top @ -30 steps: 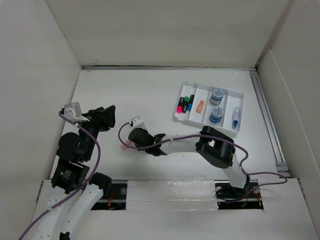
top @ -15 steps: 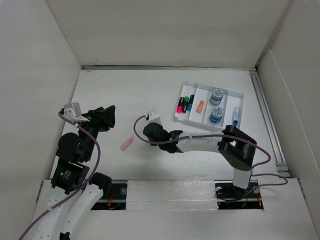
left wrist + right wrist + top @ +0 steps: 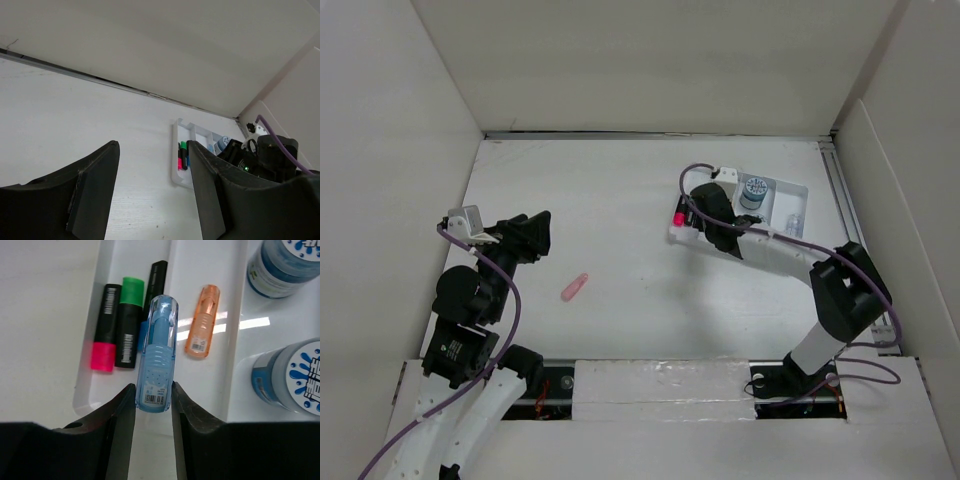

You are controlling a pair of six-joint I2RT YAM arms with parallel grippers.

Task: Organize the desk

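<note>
- The desk (image 3: 620, 190) is the wide white top between the panels. A white tray (image 3: 806, 190) near its far right corner already holds things.
- The step in hand looks like delivery. The right jaws are clenched on a pale blue tube (image 3: 157, 350), held above the tray roughly over the divider between the markers (image 3: 129, 330) and an orange tube (image 3: 202, 320).
- The next move probably calls for shifting over the orange tube's compartment, lowering, then letting go.
- A pink tube (image 3: 575, 288) lies loose toward the near left corner. The left jaws, released and empty, hang near it.
- Only the right wrist view shows the grasp, which the arm hides from above. Only the top view shows the pink tube.
</note>
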